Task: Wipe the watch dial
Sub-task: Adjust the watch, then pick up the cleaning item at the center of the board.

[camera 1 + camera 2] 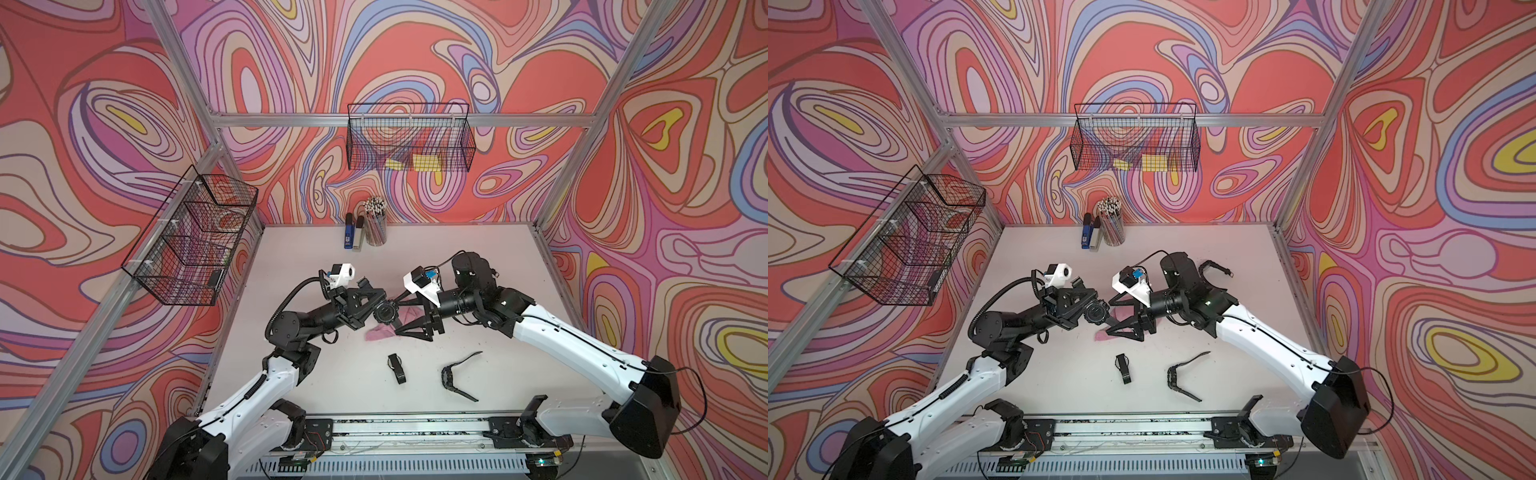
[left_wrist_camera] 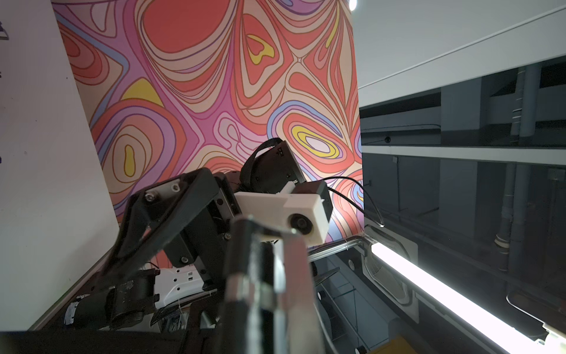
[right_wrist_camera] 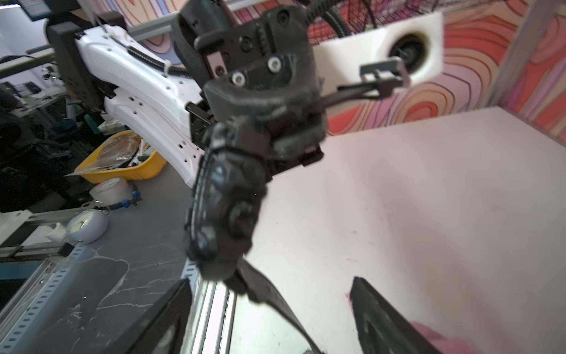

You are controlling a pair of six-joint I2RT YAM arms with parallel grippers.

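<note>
Both top views show the watch [image 1: 385,312] aloft mid-table, clenched by the left gripper [image 1: 376,308], dial up, strap slanting toward the right gripper [image 1: 397,316], whose jaws gape empty over the cloth [image 1: 378,333]. Left wrist: no clear view of the watch. Right wrist: watch [image 3: 226,208] edge-on, strap hanging loose. It looks light, with a stiff case, floppy strap and scratchable glass; probably best gripped by the case sides.
</note>
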